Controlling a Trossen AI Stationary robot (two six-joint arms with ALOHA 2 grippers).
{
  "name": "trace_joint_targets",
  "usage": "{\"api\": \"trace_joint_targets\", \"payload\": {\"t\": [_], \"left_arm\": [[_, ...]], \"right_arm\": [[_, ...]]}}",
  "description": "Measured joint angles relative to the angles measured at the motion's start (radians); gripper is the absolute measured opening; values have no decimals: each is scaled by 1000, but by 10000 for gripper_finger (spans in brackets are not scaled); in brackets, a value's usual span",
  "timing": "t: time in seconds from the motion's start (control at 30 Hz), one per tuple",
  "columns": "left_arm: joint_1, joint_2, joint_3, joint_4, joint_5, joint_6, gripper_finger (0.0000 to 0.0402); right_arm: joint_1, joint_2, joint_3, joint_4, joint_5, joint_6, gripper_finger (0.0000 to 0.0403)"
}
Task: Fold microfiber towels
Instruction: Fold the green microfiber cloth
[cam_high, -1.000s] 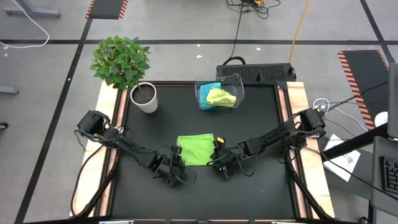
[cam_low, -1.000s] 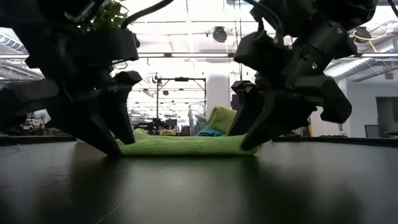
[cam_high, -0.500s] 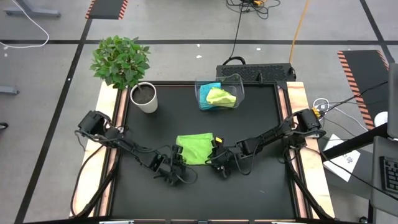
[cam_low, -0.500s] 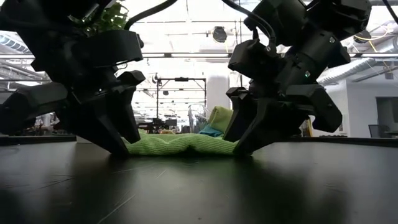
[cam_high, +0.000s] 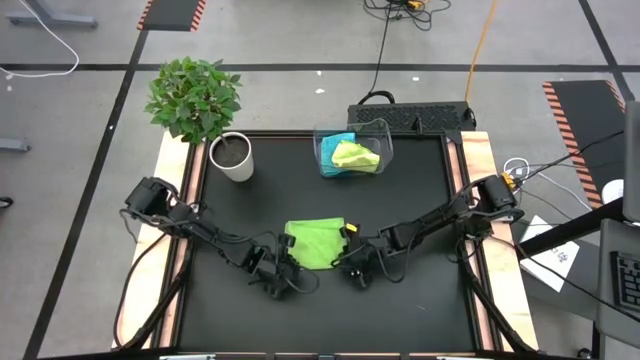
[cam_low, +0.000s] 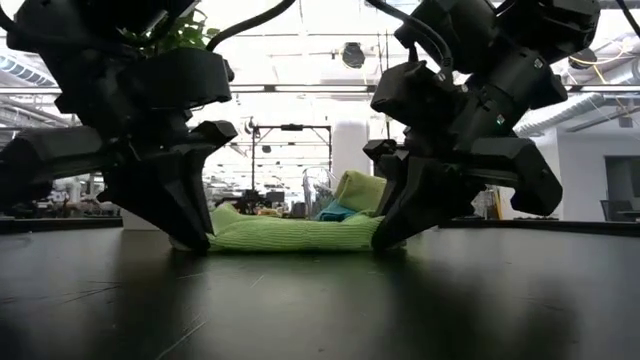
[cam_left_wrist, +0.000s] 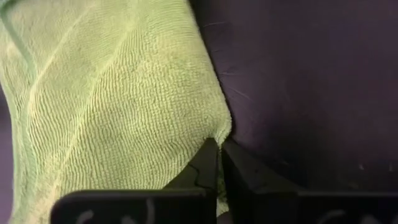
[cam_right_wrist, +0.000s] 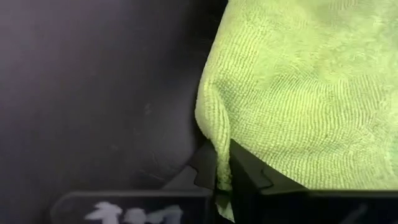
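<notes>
Lime-green towel (cam_high: 314, 244) at lower centre: left end effector (cam_high: 283, 268) and right end effector (cam_high: 350, 262) each pinch a near corner (fingers closed). Lift both evenly to fold.

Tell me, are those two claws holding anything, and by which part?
Yes. Both grip the lime-green fuzzy microfiber towel on the table: the left gripper and right gripper each pinch a near corner.
</notes>
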Motion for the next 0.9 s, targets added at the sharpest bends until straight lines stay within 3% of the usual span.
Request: {"api": "trace_joint_targets", "payload": {"t": [0.33,0.47,0.67,0.9], "left_arm": [[-13,-172,-5,-34,28,62,4],[-1,-249,-4,-31,37,49,3],[19,-274,-3,8,192,-22,3],[57,-263,-1,25,276,-68,2]], "right_arm": [[11,-137,0,-74,-30,49,5],[-5,-215,0,-124,-109,88,3],[-20,-254,0,-150,-263,153,2],[-36,-248,-6,-157,-334,171,1]]}}
